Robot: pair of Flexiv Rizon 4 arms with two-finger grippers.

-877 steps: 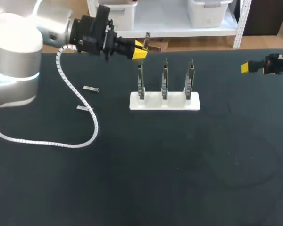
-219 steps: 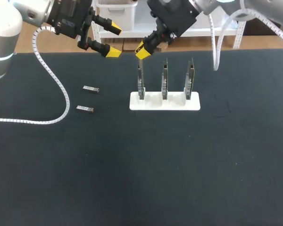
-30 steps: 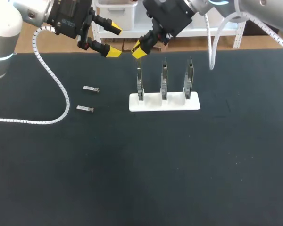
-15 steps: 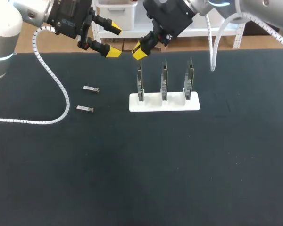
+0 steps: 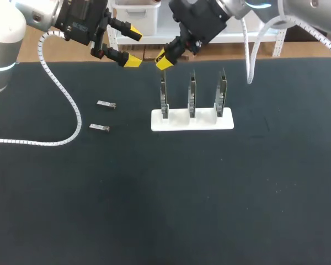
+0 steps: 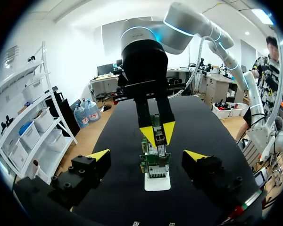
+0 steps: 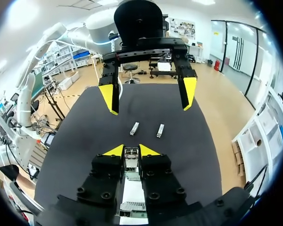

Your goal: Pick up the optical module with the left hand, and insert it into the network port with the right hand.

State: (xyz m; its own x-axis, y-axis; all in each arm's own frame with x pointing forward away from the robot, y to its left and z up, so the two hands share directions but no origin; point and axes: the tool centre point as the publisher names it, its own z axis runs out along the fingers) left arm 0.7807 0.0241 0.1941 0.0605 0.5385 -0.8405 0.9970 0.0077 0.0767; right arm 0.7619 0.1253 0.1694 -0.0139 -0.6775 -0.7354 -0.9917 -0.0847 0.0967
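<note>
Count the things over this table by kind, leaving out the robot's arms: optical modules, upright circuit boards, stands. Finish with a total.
Loose optical modules: 2
Held optical module, between the right gripper fingers: 1
Upright circuit boards: 3
White stand: 1
Total: 7

The table (image 5: 154,210) looks matt, the white stand (image 5: 176,120) smooth plastic, the optical modules (image 5: 106,104) metallic.
</note>
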